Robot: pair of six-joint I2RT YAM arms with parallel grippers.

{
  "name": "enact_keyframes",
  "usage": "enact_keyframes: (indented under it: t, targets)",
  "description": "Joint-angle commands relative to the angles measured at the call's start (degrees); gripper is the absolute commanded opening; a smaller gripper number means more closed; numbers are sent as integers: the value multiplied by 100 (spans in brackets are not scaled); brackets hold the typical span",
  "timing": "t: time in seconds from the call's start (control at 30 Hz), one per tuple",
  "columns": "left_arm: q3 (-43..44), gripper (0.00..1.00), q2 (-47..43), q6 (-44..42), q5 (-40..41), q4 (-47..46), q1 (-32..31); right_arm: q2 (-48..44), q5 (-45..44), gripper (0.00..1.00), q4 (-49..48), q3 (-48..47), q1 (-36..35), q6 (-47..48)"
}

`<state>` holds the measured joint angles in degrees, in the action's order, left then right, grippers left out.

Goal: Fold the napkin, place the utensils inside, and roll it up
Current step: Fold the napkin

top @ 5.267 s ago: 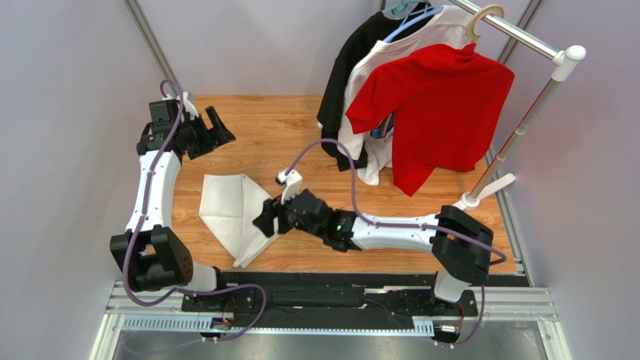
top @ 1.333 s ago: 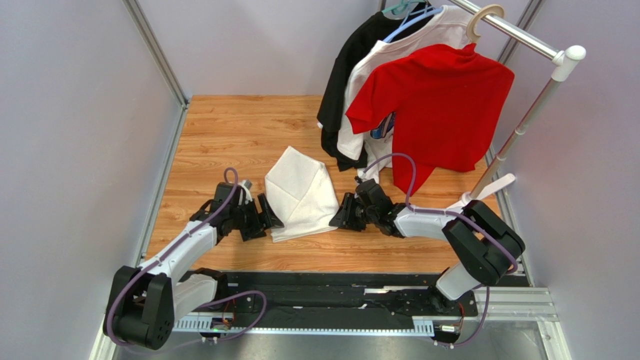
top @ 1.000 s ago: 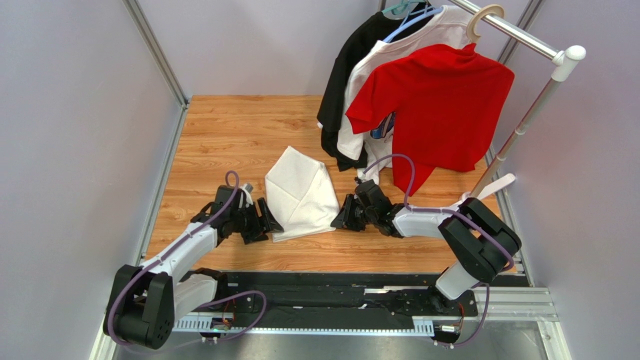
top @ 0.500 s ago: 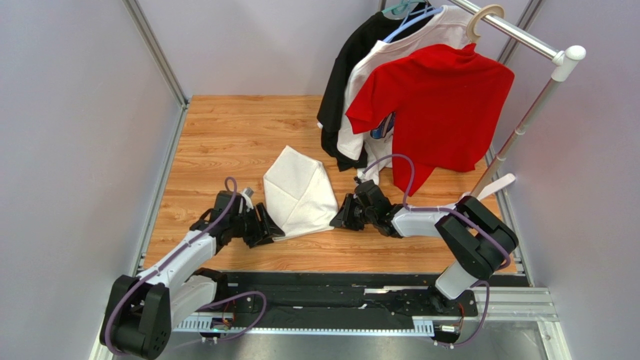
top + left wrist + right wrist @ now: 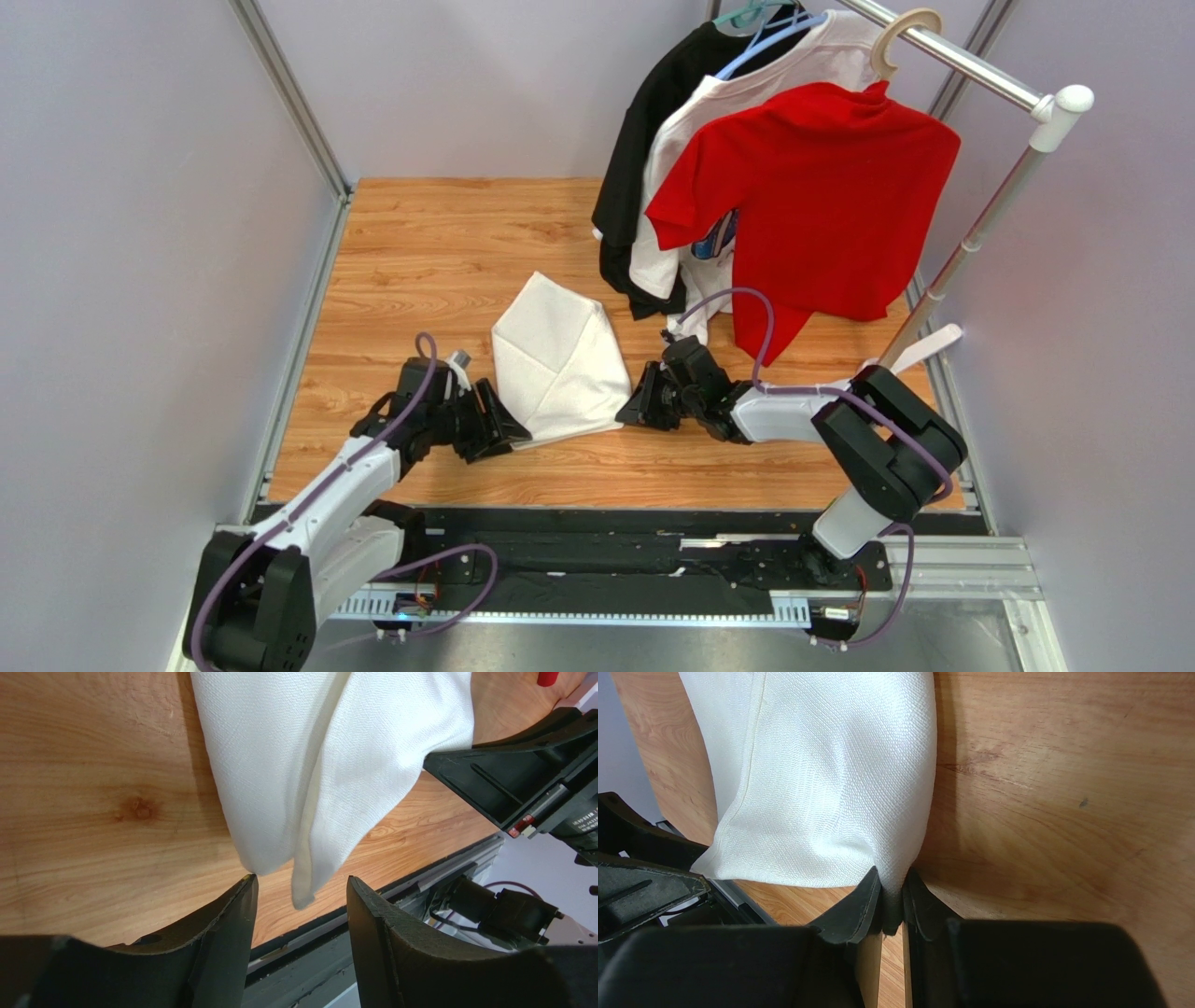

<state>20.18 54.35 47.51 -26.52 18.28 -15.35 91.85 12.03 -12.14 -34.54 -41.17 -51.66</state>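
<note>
The white napkin (image 5: 561, 357) lies folded and rumpled in the middle of the wooden table (image 5: 421, 238). My right gripper (image 5: 634, 408) is at its near right corner and is shut on it; in the right wrist view the cloth (image 5: 822, 777) is pinched between the jaws (image 5: 893, 894). My left gripper (image 5: 497, 420) sits low at the near left corner. Its jaws (image 5: 302, 892) stand apart, and a hanging tip of the napkin (image 5: 309, 777) dips between them without being clamped. The utensils are out of view.
A clothes rack (image 5: 982, 224) stands at the back right with a red shirt (image 5: 821, 196), a white shirt (image 5: 701, 126) and a black garment (image 5: 652, 112) hanging low over the table. The black base rail (image 5: 631, 525) runs along the near edge. Grey walls close in on both sides.
My left gripper has come a long way over and down and its jaws have narrowed around the napkin's near left corner. The right gripper has also come over and down and has closed on the napkin.
</note>
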Motion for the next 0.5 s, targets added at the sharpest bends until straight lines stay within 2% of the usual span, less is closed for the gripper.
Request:
enact_keyframes:
  t: [0.0, 0.13, 0.47]
  targets:
    - [3, 59, -652, -31, 200, 596, -38, 148, -87, 16, -139, 18, -14, 7]
    - [-76, 60, -908, 144, 262, 555, -38, 201, -34, 15, -157, -26, -14, 15]
    - [363, 56, 32, -92, 306, 176, -38, 114, -52, 15, -148, 36, -5, -2]
